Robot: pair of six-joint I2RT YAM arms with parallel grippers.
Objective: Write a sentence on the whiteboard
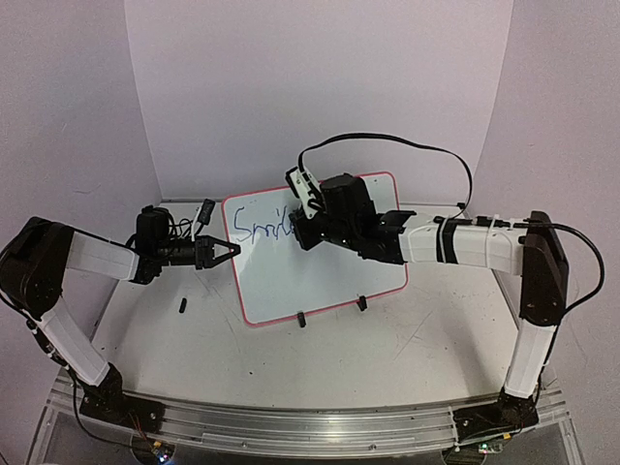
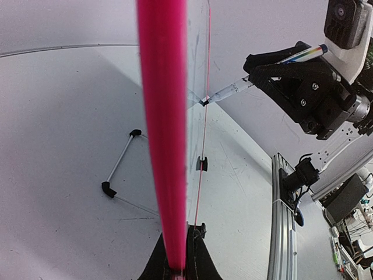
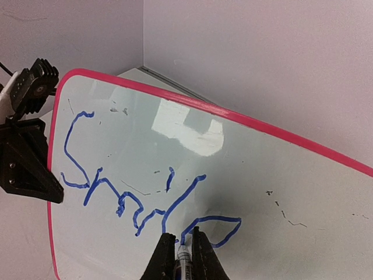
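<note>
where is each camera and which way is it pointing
top external: above and behind the arm bases, looking down and forward over the table; both arms show, left hand and right hand at the whiteboard.
left wrist: on the left arm, looking along the whiteboard's red edge, pinched by its own fingers; right hand beyond.
right wrist: on the right arm, facing the written face; its own fingers hold the marker.
shared: all show the whiteboard; each wrist view shows the other hand.

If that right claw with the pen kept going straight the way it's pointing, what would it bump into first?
The whiteboard. The right claw points at its white face, and the marker it grips seems to have its tip on the surface, by the blue writing.
</note>
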